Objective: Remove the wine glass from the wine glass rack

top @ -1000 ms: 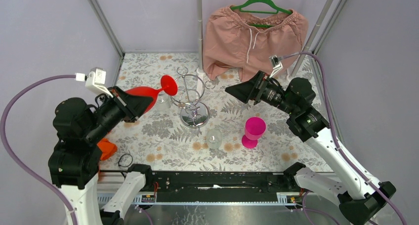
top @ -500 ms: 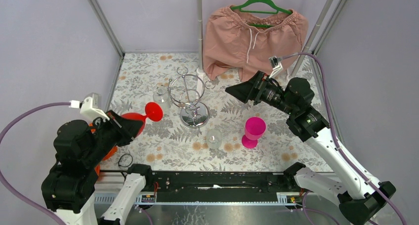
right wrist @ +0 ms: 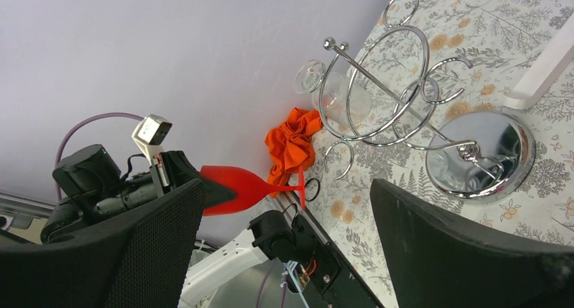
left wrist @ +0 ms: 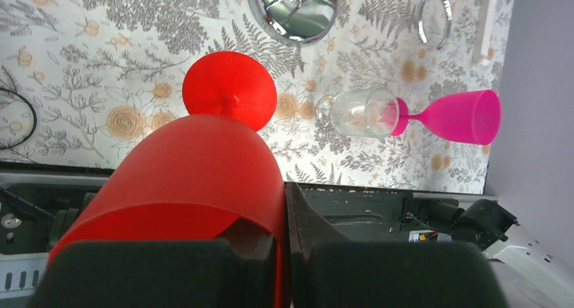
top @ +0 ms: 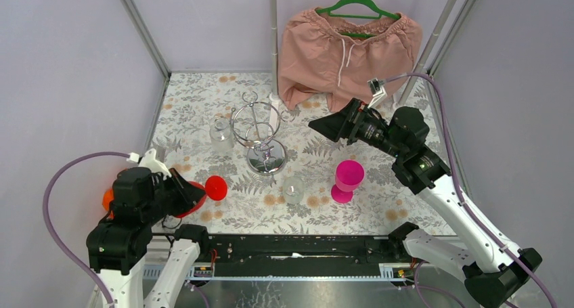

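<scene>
Red wine glass (top: 215,187) off wine glass rack (top: 266,160).
Left gripper (left wrist: 284,244) pinches it at rack's 8 o'clock; right gripper (right wrist: 288,244) spread.

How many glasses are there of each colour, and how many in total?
red glass: 1
pink glass: 1
clear glasses: 2
Total: 4
</scene>
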Robot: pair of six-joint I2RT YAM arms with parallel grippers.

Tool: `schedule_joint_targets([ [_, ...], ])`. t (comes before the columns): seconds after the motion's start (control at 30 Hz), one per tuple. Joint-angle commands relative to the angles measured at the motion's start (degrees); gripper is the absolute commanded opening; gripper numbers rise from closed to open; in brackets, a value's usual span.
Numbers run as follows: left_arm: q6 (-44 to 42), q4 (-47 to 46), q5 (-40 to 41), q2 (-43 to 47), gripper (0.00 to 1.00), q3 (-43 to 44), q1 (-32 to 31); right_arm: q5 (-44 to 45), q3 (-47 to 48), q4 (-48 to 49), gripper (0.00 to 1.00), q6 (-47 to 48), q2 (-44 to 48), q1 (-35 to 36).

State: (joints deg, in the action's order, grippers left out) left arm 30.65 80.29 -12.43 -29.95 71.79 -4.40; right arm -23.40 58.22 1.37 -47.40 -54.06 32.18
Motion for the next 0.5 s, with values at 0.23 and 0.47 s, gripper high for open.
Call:
schedule_joint_targets([
  [0.23,-1.4,-4.4,1.5,-0.4,0.00,-8.4,0.3,0.3,-1.3,-0.1,1.00,0.1,-0.3,-0.2],
  [0.47,-2.0,-11.6,1.7,-4.9,0.00,-12.5,0.3,-0.1,-2.3,0.6,1.00,0.4,-1.6,-0.3],
])
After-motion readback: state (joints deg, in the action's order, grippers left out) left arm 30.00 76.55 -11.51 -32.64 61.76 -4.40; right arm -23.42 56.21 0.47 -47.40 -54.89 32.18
